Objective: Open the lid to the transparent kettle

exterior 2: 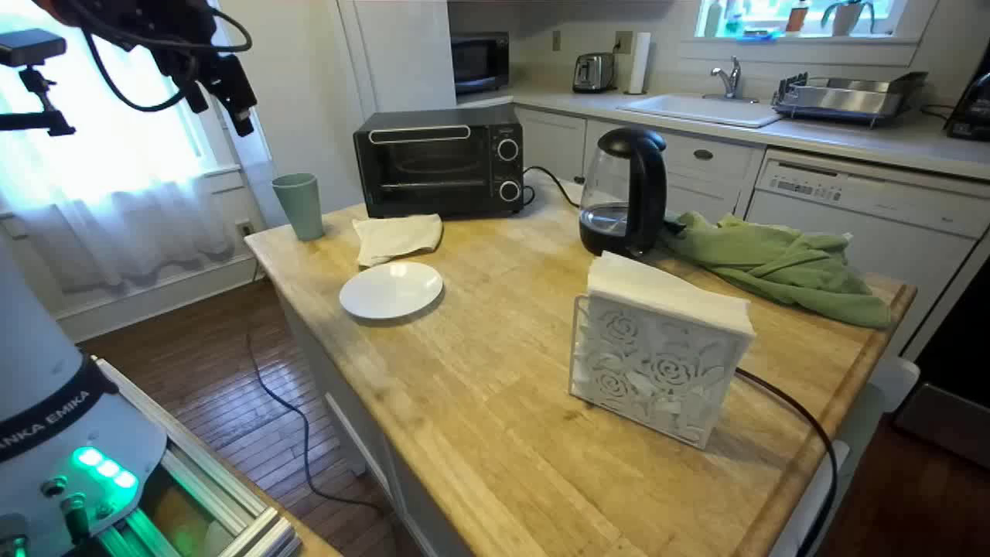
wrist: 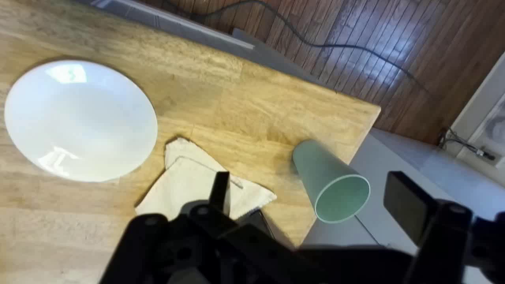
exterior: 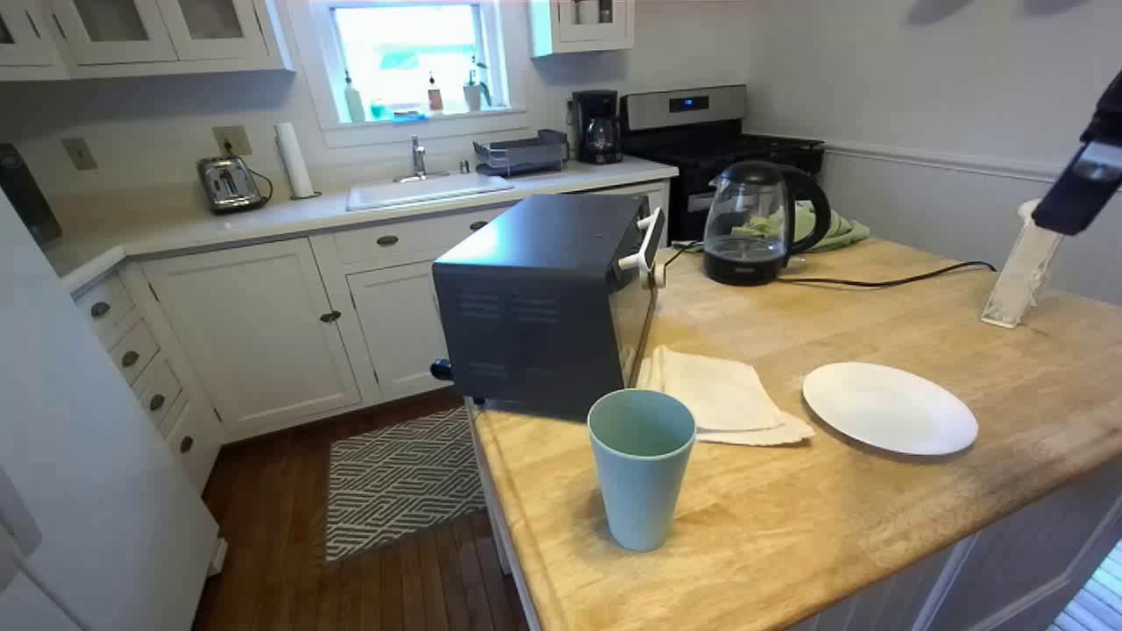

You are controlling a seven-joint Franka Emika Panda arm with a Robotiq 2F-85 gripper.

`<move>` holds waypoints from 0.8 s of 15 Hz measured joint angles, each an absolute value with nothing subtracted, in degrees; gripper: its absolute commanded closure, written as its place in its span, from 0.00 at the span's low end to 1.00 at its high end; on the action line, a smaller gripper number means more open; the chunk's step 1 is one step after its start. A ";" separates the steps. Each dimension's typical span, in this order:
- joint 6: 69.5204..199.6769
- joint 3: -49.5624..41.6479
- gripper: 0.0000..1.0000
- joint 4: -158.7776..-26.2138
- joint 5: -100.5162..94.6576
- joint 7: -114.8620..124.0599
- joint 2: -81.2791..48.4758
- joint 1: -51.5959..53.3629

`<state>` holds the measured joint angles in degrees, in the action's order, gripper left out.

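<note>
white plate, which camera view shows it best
The wrist view: it looks down on the white plate and shows its full outline, large and unblocked, though with bright reflections. Both exterior views show the whole plate too, but smaller and from a lower slant, so it looks flatter.

"Where does the kettle (exterior 2: 625,193) stand?"

"On the table (exterior 2: 495,456), its lid (exterior 2: 631,140) on top. In an exterior view the toaster oven (exterior 2: 438,164) is to its left, the towel (exterior 2: 777,261) to its right."

"And before it?"

"The napkin holder (exterior 2: 657,367)."

"What about the cup (exterior 2: 299,207)?"

"Left of the toaster oven there, near the table's corner."

"And the plate (exterior 2: 390,291)?"

"Before the cloth (exterior 2: 398,238), which lies in front of the toaster oven."

"Behind the table?"

"The counter (exterior 2: 567,105), the sink (exterior 2: 696,111) set in it, the dish rack (exterior 2: 847,100) right of that."
</note>
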<state>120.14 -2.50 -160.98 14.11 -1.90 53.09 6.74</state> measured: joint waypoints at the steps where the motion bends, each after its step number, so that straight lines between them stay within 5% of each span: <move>1: 119.88 -2.50 0.00 -162.12 14.11 -1.90 52.84 6.74; 12: 119.88 -2.49 0.00 -163.29 14.10 -1.90 51.89 6.74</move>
